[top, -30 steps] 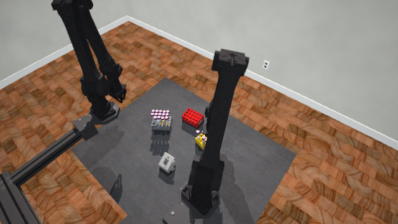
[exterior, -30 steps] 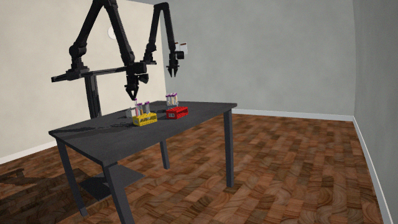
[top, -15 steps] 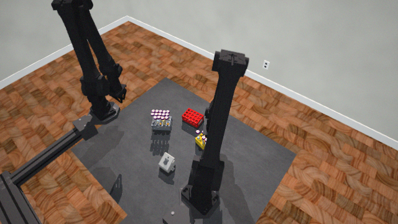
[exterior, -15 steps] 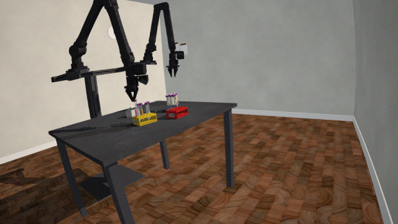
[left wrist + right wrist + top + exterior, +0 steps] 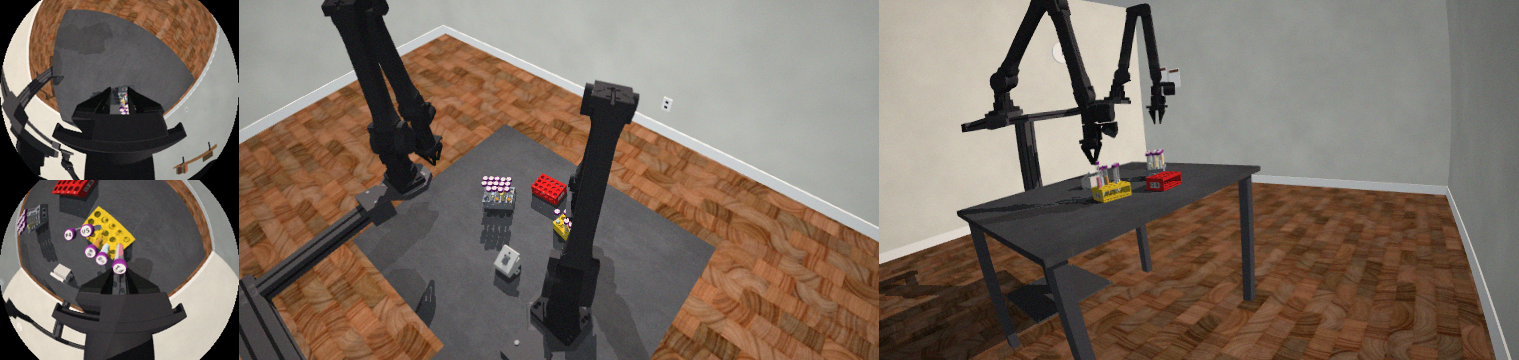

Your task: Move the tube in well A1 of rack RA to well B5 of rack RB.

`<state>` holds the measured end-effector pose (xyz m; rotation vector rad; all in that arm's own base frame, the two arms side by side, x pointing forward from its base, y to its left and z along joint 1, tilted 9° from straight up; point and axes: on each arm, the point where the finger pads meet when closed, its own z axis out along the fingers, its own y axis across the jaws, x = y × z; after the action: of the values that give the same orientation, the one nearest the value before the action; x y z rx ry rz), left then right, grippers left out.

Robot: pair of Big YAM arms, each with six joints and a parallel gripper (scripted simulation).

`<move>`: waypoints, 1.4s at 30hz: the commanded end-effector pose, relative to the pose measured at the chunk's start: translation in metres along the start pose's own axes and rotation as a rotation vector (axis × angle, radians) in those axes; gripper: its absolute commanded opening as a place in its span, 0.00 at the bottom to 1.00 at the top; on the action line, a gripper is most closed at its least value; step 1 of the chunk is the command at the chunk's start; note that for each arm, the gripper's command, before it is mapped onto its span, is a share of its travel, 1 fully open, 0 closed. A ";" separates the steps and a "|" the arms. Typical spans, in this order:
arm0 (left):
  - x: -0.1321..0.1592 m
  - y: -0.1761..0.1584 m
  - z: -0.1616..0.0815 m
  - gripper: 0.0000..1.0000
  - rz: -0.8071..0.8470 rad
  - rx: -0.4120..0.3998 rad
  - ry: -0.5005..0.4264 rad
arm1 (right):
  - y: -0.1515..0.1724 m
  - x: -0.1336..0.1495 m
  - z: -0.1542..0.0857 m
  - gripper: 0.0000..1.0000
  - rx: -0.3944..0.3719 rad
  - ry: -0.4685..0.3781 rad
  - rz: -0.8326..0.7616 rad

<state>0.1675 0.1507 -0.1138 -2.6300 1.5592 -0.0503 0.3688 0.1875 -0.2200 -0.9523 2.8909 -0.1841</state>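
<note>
Grey walls frame seating, as I judge it: my right gripper is closed on the pink-filled tube at the yellow rack, calling for well-checking, straight pressing, then release, while my left gripper hangs partly open, holding nothing.

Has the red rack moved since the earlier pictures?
No, the red rack sits in the same spot beside the yellow rack.
</note>
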 end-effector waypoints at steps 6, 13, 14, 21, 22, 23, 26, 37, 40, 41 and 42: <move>-0.001 -0.003 -0.001 0.30 0.000 0.006 -0.002 | -0.005 -0.008 0.009 0.00 0.001 -0.014 -0.005; -0.001 -0.003 -0.001 0.30 0.000 0.006 -0.002 | -0.004 -0.007 0.011 0.00 0.001 -0.013 -0.006; -0.001 -0.003 -0.001 0.30 0.000 0.006 -0.002 | -0.004 -0.008 0.008 0.00 0.001 -0.015 -0.006; -0.001 -0.003 -0.001 0.30 0.000 0.006 -0.002 | -0.004 -0.006 0.016 0.00 0.000 -0.010 -0.007; -0.001 -0.003 -0.001 0.30 0.000 0.006 -0.002 | -0.004 -0.007 0.016 0.00 0.001 -0.012 -0.006; -0.001 -0.003 -0.001 0.30 0.000 0.006 -0.002 | -0.005 -0.008 0.016 0.00 0.001 -0.015 -0.005; -0.001 -0.003 -0.001 0.30 0.000 0.006 -0.002 | -0.004 -0.006 0.018 0.00 0.001 -0.012 -0.006; -0.001 -0.003 -0.001 0.30 0.000 0.006 -0.002 | -0.003 -0.003 0.023 0.00 0.000 -0.006 -0.008; -0.001 -0.003 -0.001 0.30 0.000 0.006 -0.002 | -0.004 -0.007 0.023 0.00 0.001 -0.013 -0.006; -0.001 -0.003 -0.001 0.30 0.000 0.006 -0.002 | -0.005 -0.008 0.023 0.00 0.001 -0.014 -0.005; -0.001 -0.003 -0.001 0.30 0.000 0.006 -0.002 | -0.005 -0.008 0.024 0.00 0.001 -0.015 -0.005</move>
<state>0.1675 0.1507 -0.1138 -2.6300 1.5592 -0.0503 0.3703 0.1849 -0.2398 -0.9540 2.8936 -0.1858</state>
